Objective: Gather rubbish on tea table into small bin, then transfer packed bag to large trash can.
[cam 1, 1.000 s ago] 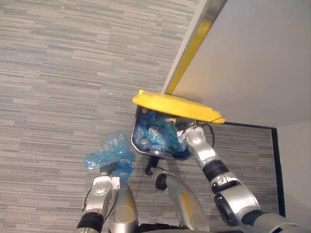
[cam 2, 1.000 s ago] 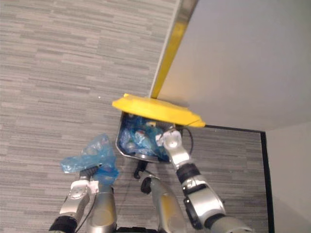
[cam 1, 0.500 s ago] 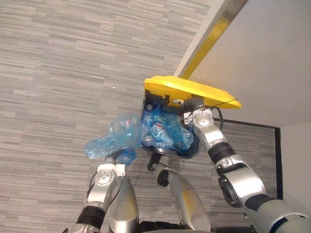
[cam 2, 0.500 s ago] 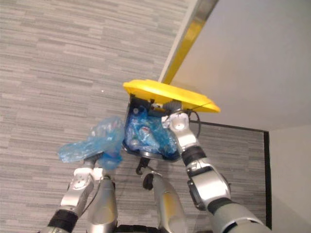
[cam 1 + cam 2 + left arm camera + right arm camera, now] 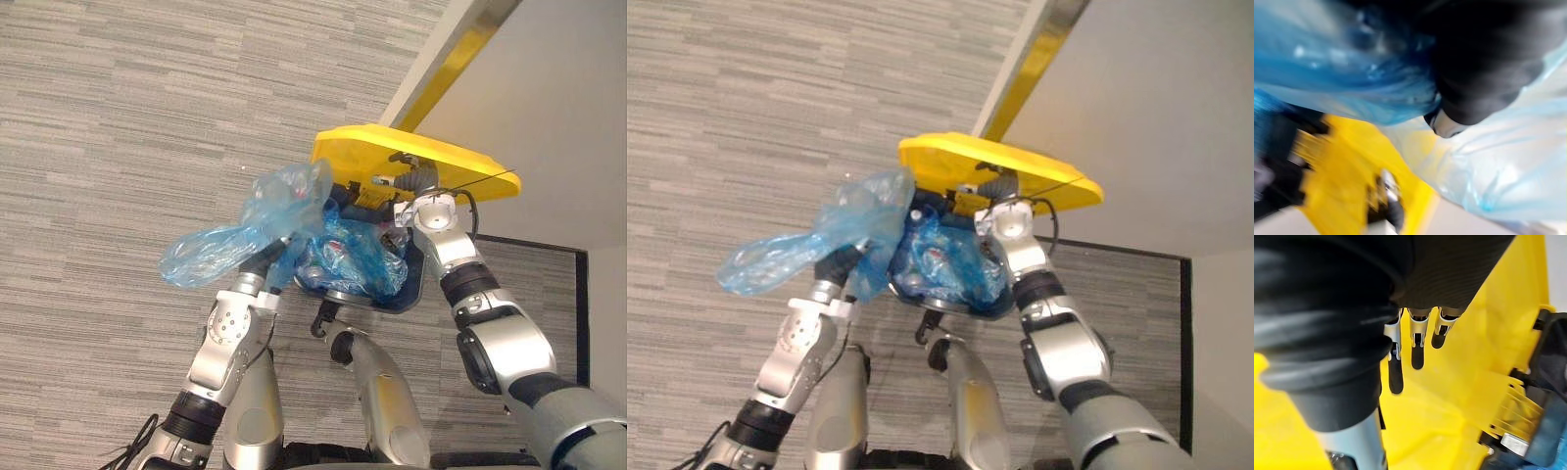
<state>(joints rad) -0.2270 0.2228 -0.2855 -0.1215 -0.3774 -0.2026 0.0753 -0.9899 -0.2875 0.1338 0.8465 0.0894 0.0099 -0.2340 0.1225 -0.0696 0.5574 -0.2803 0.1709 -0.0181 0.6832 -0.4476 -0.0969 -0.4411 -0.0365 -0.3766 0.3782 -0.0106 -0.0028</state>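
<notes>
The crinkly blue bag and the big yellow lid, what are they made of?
The see-through blue bag looks like thin, soft plastic film: you can see through it and it crumples into folds. The yellow bin lid looks like hard moulded plastic, smooth and slightly shiny, with stiff ribs underneath.

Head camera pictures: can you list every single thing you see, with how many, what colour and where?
trash can: one, dark, on the floor by the wall, open
lid: one, yellow, tipped up over the can
bagged rubbish: blue heap, inside the can
blue bag: one, see-through blue, up in the air at the can's left side
floor: grey striped carpet
wall: pale grey, behind the can
strip: one, yellow, along the wall's edge
left hand: grips the blue bag
right hand: straight fingers against the lid's underside, propping it up
</notes>
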